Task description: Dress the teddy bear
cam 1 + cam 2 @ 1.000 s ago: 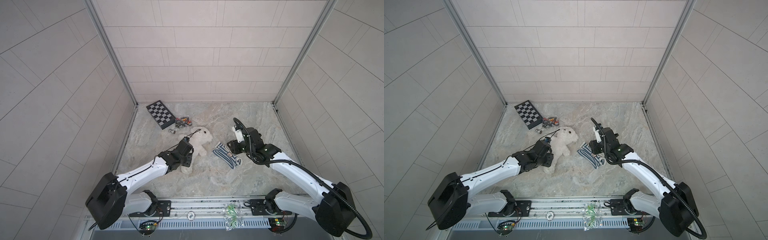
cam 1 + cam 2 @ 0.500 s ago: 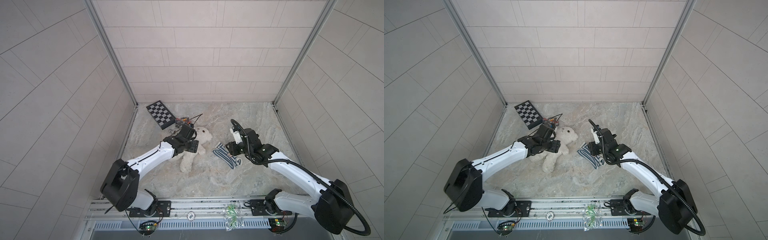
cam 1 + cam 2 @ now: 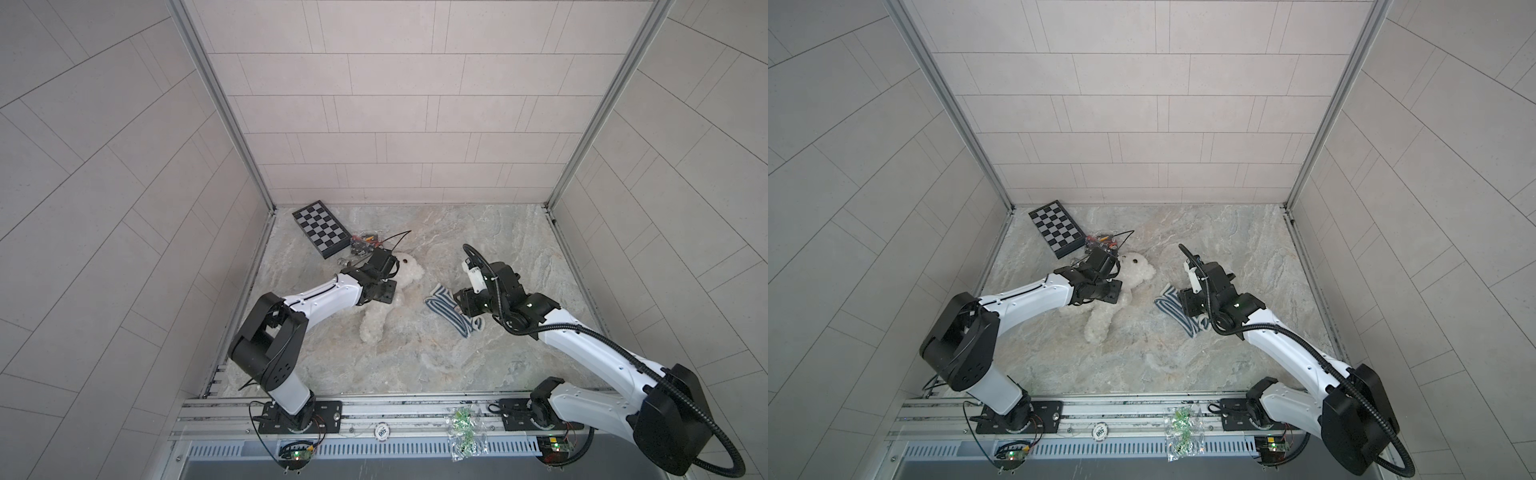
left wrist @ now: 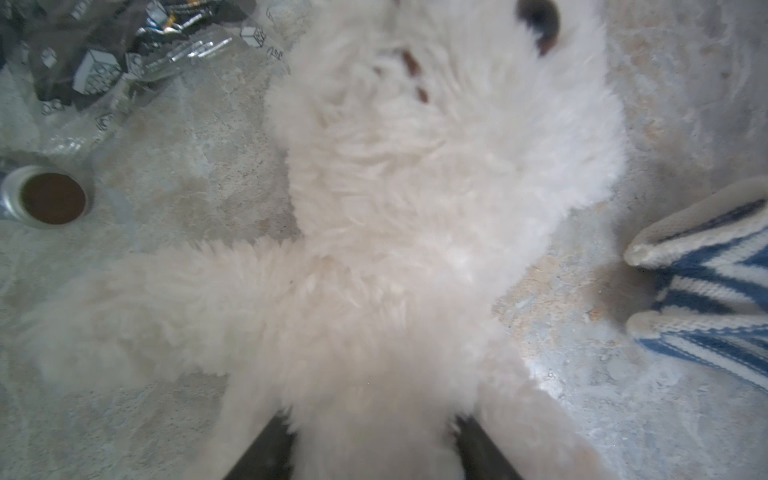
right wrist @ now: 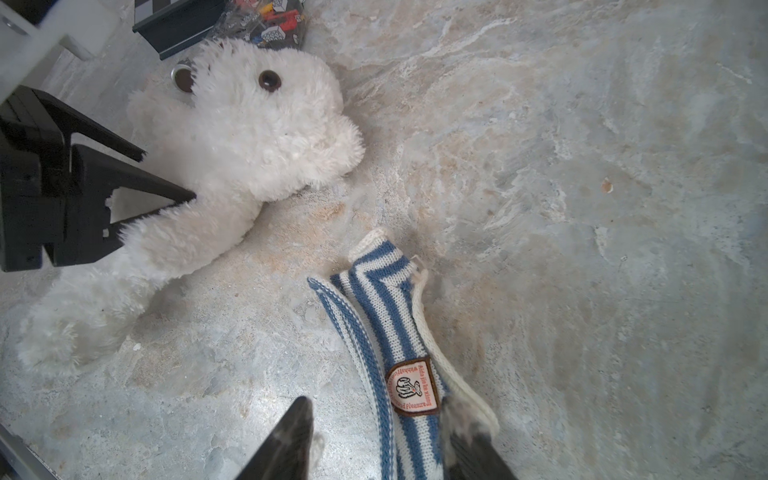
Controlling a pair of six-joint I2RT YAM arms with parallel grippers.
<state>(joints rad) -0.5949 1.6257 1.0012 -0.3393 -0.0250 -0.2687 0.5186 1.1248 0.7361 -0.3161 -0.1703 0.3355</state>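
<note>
Teddy bear (image 3: pixel 402 291) lies left of centre, head far, close to the parts bag (image 3: pixel 365 243) and chessboard (image 3: pixel 320 228). Left gripper (image 4: pixel 372 442) straddles its body, can't tell if it's squeezing. Right gripper (image 5: pixel 378 405) is spread over the striped shirt (image 3: pixel 445 304) just right of it. Bare table (image 3: pixel 503 232) far right.

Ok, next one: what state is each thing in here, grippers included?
teddy bear: lying on the table, undressed.
striped shirt: lying flat beside the bear, not on it.
left gripper: jaws either side of the bear's body; grip unclear.
right gripper: open, straddling the shirt.
chessboard: lying flat near the back corner.
</note>
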